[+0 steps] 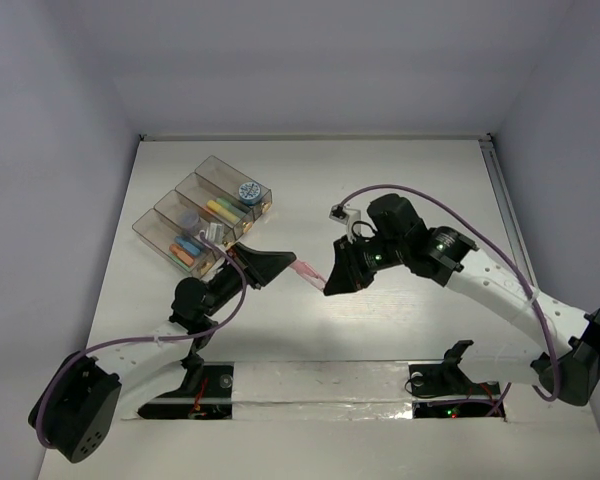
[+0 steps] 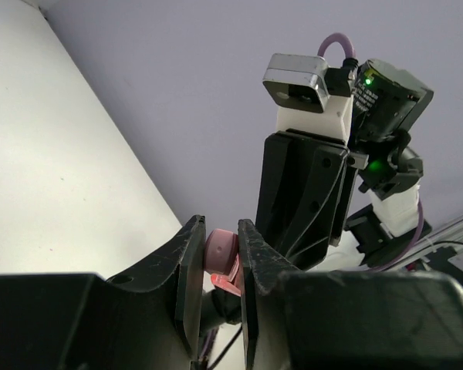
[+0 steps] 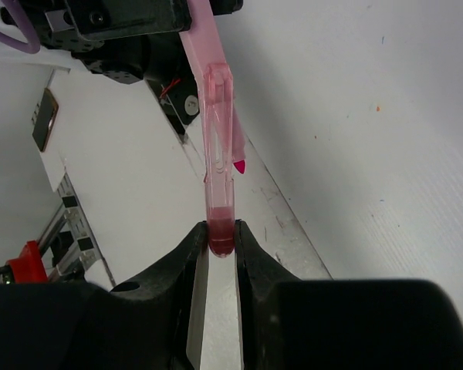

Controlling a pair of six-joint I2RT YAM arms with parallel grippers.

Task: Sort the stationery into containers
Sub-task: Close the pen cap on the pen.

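A translucent pink pen [image 1: 306, 270] spans the gap between both grippers above the table's middle. My left gripper [image 1: 286, 262] is shut on one end; in the left wrist view that round pink end [image 2: 220, 248] sits pinched between the jaws of the left gripper [image 2: 219, 231]. My right gripper [image 1: 329, 285] is shut on the other end, and the right wrist view shows the pen [image 3: 216, 139] running up from the right gripper [image 3: 220, 233]. The containers [image 1: 152, 226], joined clear boxes, stand at the back left and hold a blue tape roll [image 1: 249, 190], a yellow pen [image 1: 220, 208] and orange and blue pens [image 1: 187, 247].
The right arm's black gripper body [image 2: 305, 193] fills the space just beyond my left jaws. Both arm bases and a slotted rail [image 1: 320, 385] lie along the table's near edge. White walls close in the table on the left, back and right.
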